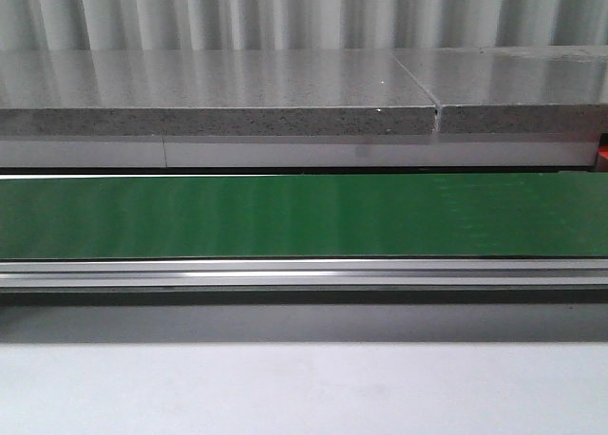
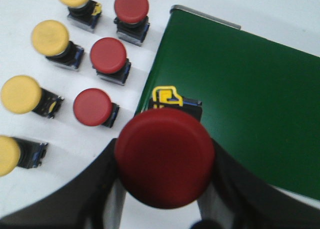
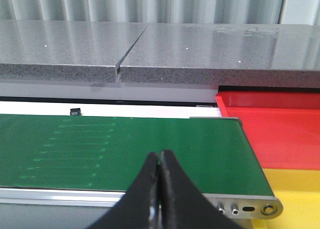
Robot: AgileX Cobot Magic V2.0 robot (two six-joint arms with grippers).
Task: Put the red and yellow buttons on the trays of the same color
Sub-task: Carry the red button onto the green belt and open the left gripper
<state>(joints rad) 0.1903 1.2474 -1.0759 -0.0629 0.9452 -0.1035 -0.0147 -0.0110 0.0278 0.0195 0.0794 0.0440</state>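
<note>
Corrugated grey wall panels back the scene, with a speckled stone shelf [image 1: 218, 93] in front of them and a bare green belt [image 1: 304, 217] running straight across the front view; no arm or button shows there. In the left wrist view, the left gripper [image 2: 162, 189] holds a red button [image 2: 165, 156] by its body, the black fingers [image 2: 100, 189] pressed to either side under the wide red cap, with a yellow mark on the button's housing visible at its twelve o'clock. The held button hangs over the corner where the white table [image 2: 135, 64] meets the belt's end. Three more red buttons [image 2: 107, 55] stand on the white table at about ten to eleven o'clock from it, and four yellow buttons [image 2: 49, 37] form a row beyond them, further out at nine to eleven o'clock. In the right wrist view, the right gripper [image 3: 160, 189] is closed and empty, fingertips touching, poised over the belt's near edge. At its three o'clock, past the belt's end, sit the red tray [image 3: 270, 124] and, nearer the camera, the yellow tray [image 3: 295, 189]. The likely risks: the cap is much wider than the grip, so a loose pinch could let the button tilt or slip; set down near the belt's edge, it could topple off; and the two trays touch, so a careless drop could land in the wrong colour.
</note>
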